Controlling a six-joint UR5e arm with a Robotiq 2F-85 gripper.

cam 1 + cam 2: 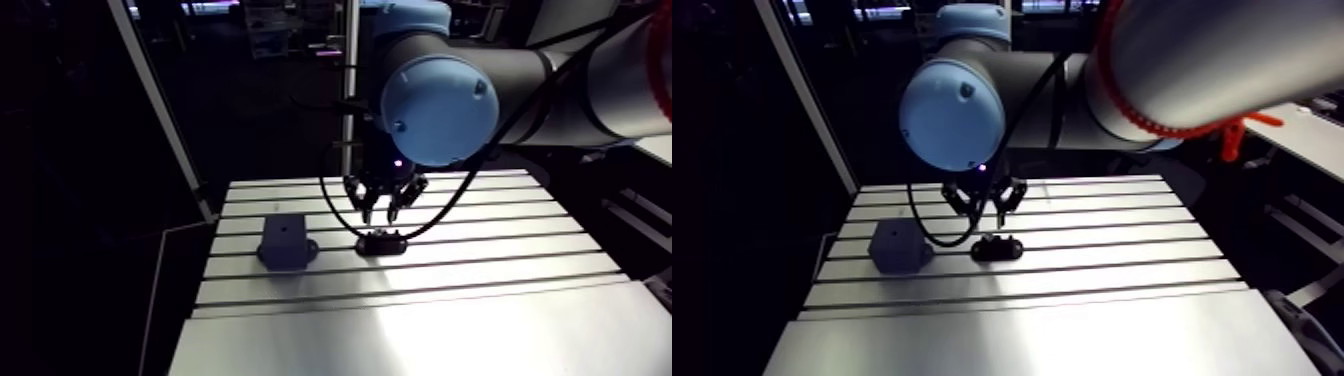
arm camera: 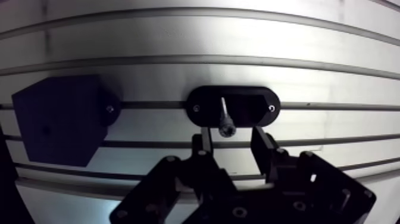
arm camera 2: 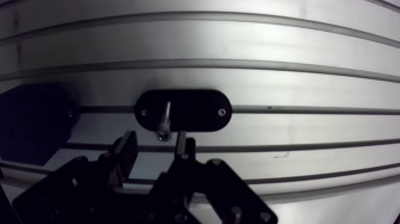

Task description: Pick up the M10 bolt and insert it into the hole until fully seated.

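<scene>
Gripper (image 2: 232, 136) hovers with fingers apart, holding nothing; the bolt (image 2: 225, 118) sits in its black oval holder (image 2: 253, 107) just ahead of the fingertips; pick-up is the step in hand; next, it looks like dropping lower and centring before closing; the dark block (image 2: 56, 125) waits off to the side on the surface (image 2: 238, 36).

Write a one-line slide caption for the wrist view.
Open tool above a bolt leaning in a black oval holder, dark block alongside.

Below me the slotted aluminium table (image 1: 480, 300) fills the arm view's lower half. A black oval holder (image 1: 382, 242), screwed at each end, sits mid-frame across one groove.
</scene>
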